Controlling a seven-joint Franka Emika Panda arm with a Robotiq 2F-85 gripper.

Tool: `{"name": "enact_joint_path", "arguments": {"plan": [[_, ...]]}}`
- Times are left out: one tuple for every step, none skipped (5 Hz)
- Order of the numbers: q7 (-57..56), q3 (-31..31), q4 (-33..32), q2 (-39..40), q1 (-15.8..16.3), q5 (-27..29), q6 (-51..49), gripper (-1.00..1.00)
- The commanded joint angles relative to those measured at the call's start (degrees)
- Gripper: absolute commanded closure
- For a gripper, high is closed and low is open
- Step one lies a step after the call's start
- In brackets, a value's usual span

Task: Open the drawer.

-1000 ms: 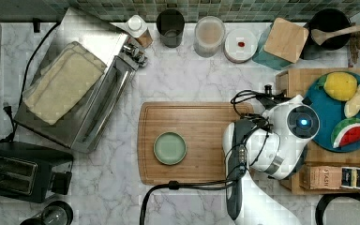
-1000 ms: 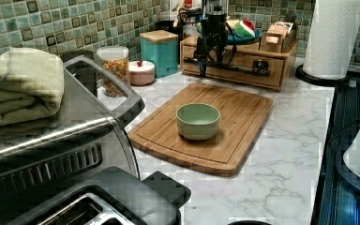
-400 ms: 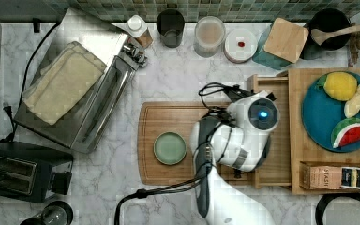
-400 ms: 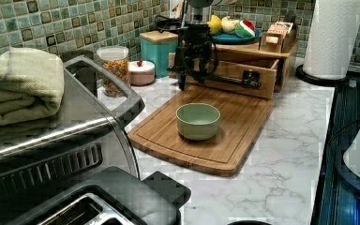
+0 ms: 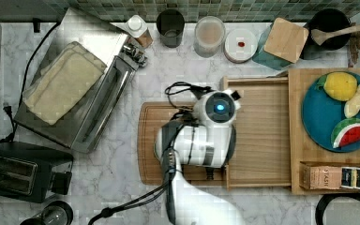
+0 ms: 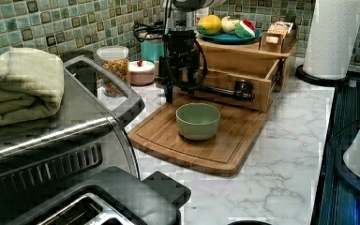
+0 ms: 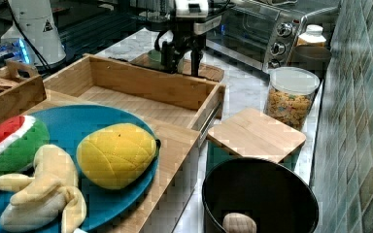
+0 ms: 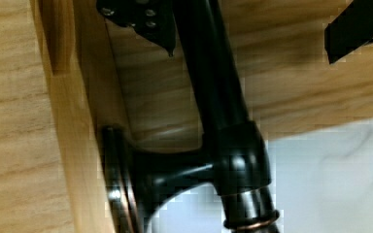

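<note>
In the top view, the drawer (image 5: 262,136) juts from its cabinet over the cutting board (image 5: 151,140). In the left view, our gripper (image 6: 180,91) is open at the bar handle (image 6: 225,91) (rigid, smooth), the 1 sensible hold.

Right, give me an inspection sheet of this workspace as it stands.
Surface: white marble counter.
Job's things: drawer pulled well out over the cutting board; black bar handle across its front.
Clutter: green bowl on the board, toaster oven, cereal jar, blue plate of toy fruit.
Claw: claw at the handle.
Cables: black loops beside the wrist.
Surroundings: tiled wall.
</note>
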Motion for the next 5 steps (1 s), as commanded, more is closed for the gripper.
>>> {"name": "enact_joint_path", "arguments": {"plan": [[5.6, 8.7, -1.9, -7.2, 2.6, 3.4, -7.8, -1.0], [5.4, 6.4, -1.9, -7.2, 4.9, 3.7, -7.9, -1.0], [5.4, 6.5, -1.9, -7.2, 4.9, 3.7, -7.9, -1.0], [5.4, 6.3, -1.9, -7.2, 5.0, 3.7, -7.9, -1.0], [5.4, 6.4, -1.9, -7.2, 4.9, 3.7, -7.8, -1.0]]}}
